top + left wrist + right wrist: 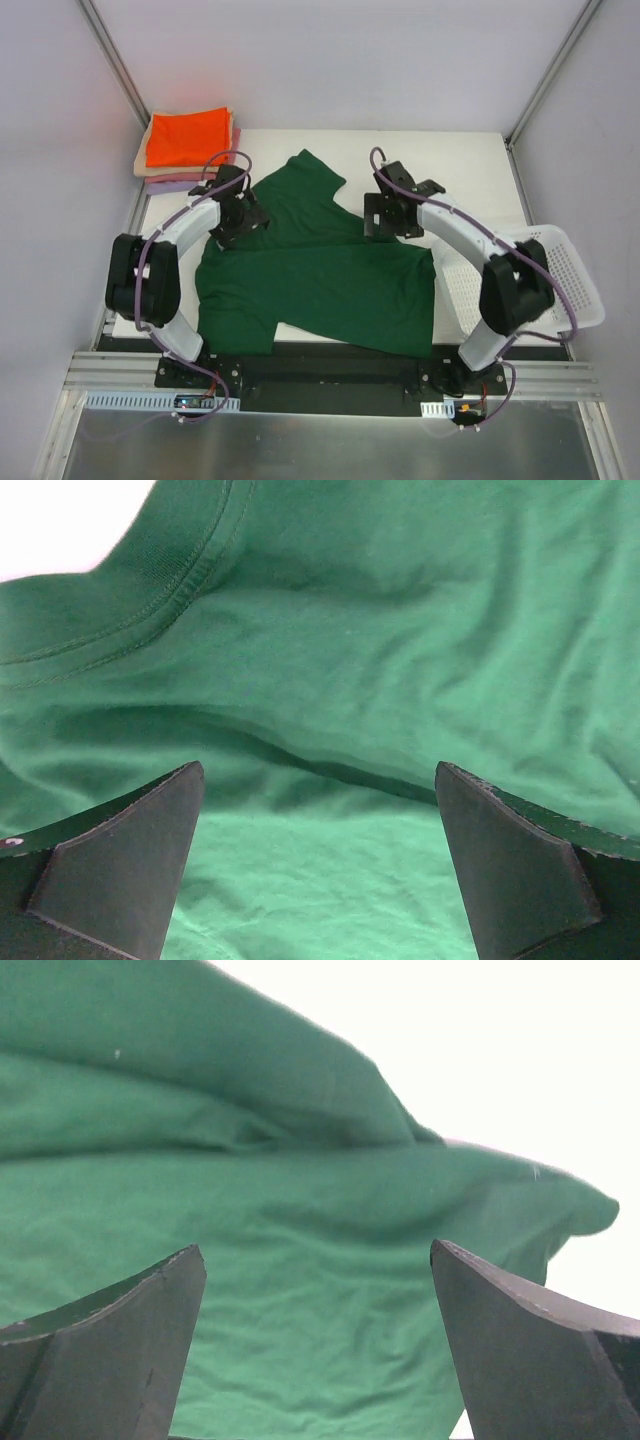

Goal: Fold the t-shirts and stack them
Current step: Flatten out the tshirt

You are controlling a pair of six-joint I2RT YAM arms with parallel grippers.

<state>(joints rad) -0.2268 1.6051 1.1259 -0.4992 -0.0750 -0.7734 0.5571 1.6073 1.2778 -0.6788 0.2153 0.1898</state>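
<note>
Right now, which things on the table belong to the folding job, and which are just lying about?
Job:
dark green t-shirt, spread out between the arms
orange t-shirt, folded, on top of the folded pastel t-shirts

Lying about:
white mesh basket, right edge

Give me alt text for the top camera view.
A dark green t-shirt lies partly folded on a white table, with the left gripper and right gripper open over its far half. A stack of folded shirts, orange on top, sits far left; a white mesh basket sits at right.
</note>
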